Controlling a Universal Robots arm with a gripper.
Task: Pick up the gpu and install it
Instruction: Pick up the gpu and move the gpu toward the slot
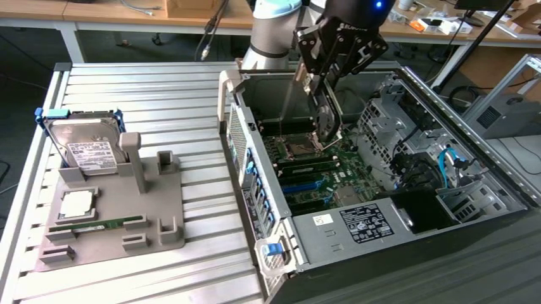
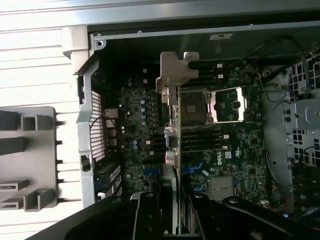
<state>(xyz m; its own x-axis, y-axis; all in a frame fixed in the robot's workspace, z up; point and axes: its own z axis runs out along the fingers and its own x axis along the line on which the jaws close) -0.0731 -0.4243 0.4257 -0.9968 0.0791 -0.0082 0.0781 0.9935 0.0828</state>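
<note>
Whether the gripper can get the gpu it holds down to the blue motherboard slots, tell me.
Probably yes. The gripper holds the gpu upright inside the open case, over the motherboard. Nothing seems to stand between the card and the blue slots; the cables lie further toward the exterior view's right.

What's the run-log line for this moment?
tool: shut on gpu | gpu: upright, edge down, over motherboard | site: inside open case
</note>
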